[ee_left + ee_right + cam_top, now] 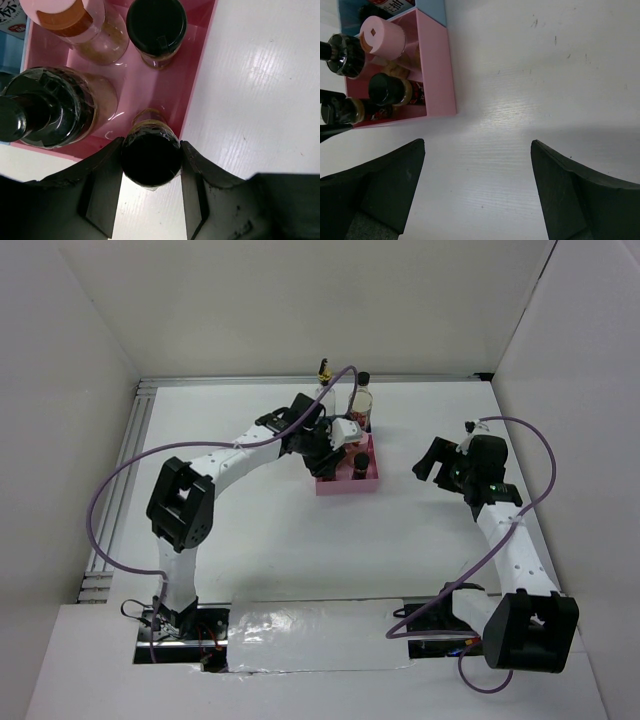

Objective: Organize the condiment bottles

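Note:
My left gripper (151, 145) is shut on the lid of a small dark-lidded spice jar (150, 162) at the near left corner of the pink tray (145, 85). In that tray stand another dark-lidded jar (156, 25), a third dark-lidded jar (47, 107) and the pink-capped jar (65, 15). Whether the held jar rests on the tray floor I cannot tell. The two tall bottles, the yellow-black pourer one (324, 373) and the black-capped one (362, 395), stand behind the pink tray. My right gripper (477, 185) is open and empty over bare table, right of the tray (437, 65).
A blue tray (432, 10) adjoins the pink tray's far side. White walls close in the table at the back and both sides. In the top view my left arm (230, 455) reaches across to the tray and my right gripper (432, 462) hangs to its right.

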